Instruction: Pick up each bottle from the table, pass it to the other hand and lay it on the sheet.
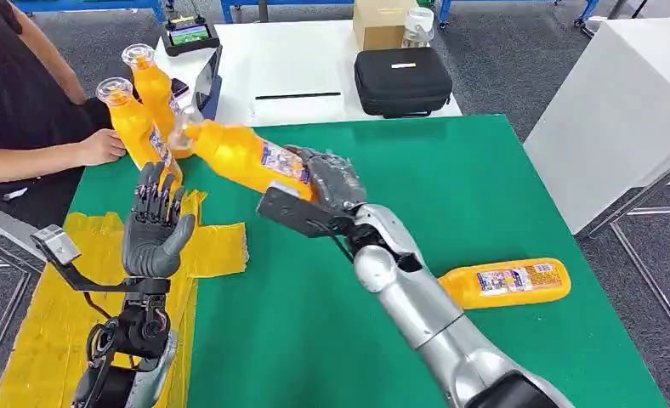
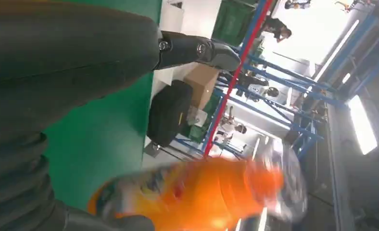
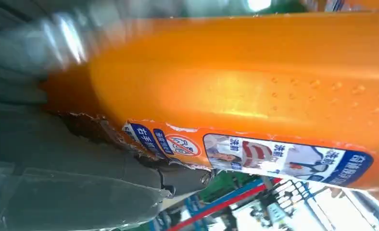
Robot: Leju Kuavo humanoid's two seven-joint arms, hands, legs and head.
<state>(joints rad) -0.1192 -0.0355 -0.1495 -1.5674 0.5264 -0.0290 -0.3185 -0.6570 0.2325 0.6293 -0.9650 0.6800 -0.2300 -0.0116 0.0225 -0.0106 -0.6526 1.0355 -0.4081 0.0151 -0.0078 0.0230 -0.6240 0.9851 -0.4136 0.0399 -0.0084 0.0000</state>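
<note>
My right hand (image 1: pixel 332 183) grips an orange bottle (image 1: pixel 242 155) by its base and holds it tilted above the green table (image 1: pixel 451 187), cap pointing toward the far left. The same bottle shows blurred in the left wrist view (image 2: pixel 197 192) and close up in the right wrist view (image 3: pixel 255 77). My left hand (image 1: pixel 155 225) stands upright with fingers spread, palm toward the bottle, just below and left of it, holding nothing. A yellow sheet (image 1: pixel 34 323) lies on the table's left part under that hand. Another orange bottle (image 1: pixel 503 282) lies on its side at the right.
A person at the far left rests a hand beside two upright orange bottles (image 1: pixel 136 123). A white table behind carries a black case (image 1: pixel 402 79), a cardboard box (image 1: pixel 383 21) and a tablet. A white block (image 1: pixel 616 110) stands at the right.
</note>
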